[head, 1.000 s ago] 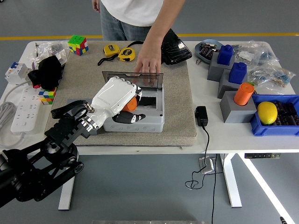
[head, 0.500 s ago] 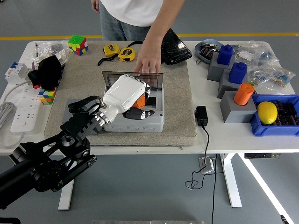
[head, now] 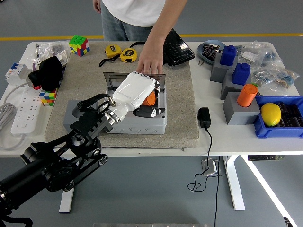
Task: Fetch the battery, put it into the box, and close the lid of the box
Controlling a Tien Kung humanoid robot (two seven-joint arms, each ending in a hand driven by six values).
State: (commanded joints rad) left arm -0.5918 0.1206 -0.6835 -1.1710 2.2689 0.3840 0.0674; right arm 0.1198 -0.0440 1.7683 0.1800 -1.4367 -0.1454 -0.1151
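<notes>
My left hand (head: pixel 142 97), white with black fingertips, is curled around an orange battery (head: pixel 150 99) and holds it over the open grey box (head: pixel 151 122) on the tan mat. The box's clear lid (head: pixel 112 78) stands raised at its far side. A person's hand (head: pixel 150 59) rests on the lid's top edge. My right hand is out of view.
The tan mat (head: pixel 180 94) covers the table's middle. Yellow tape measures (head: pixel 121 53) and a black case (head: pixel 177 47) lie behind the box. A black adapter (head: pixel 204 117) with cable lies right of the mat. Grey stands with blue and orange blocks (head: pixel 239 90) and a blue bin (head: pixel 279 120) are at right.
My left hand has moved forward and right with the battery, further over the box's inside. The person's hand has stayed on the lid.
</notes>
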